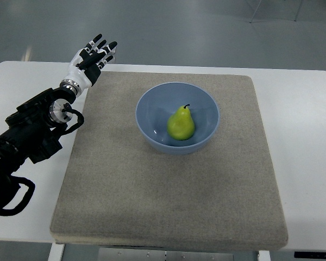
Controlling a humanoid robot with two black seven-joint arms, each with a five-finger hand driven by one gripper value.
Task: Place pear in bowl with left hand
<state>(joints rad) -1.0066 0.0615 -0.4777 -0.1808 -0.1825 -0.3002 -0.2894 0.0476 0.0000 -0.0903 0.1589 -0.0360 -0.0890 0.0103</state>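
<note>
A green pear with a dark stem stands upright inside a light blue bowl in the middle of a grey mat. My left hand is at the mat's far left corner, well to the left of the bowl. Its fingers are spread and it holds nothing. The black left arm comes in from the lower left edge. My right hand is out of view.
The grey mat covers most of a white table. The table's far edge runs just behind my left hand, with grey floor beyond it.
</note>
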